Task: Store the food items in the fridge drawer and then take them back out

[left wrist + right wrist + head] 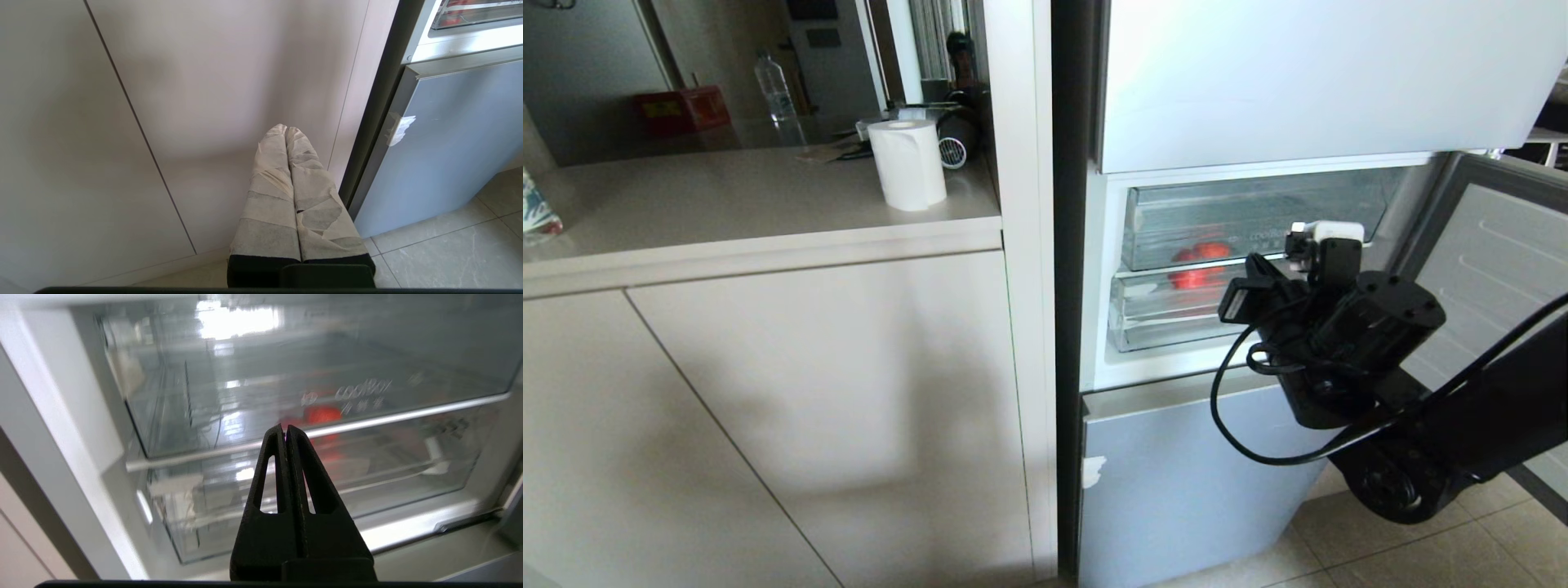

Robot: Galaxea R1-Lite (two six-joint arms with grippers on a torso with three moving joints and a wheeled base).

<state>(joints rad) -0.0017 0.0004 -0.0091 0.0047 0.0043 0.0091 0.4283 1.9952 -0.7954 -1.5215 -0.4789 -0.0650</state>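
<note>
We are holding our right end effector (284, 430) in front of the open fridge compartment, its fingers pressed together and gripping nothing. The tomato (1199, 265) is sitting inside, showing red through the clear front of the fridge drawer (1176, 314), which looks pushed in. We judge the storing half done and the retrieval starting. Next we are needing to hook the drawer's front lip, pull it out, then spread the fingers over the tomato. Our left end effector (287, 131) is hanging closed and idle beside the cabinet (122, 102).
</note>
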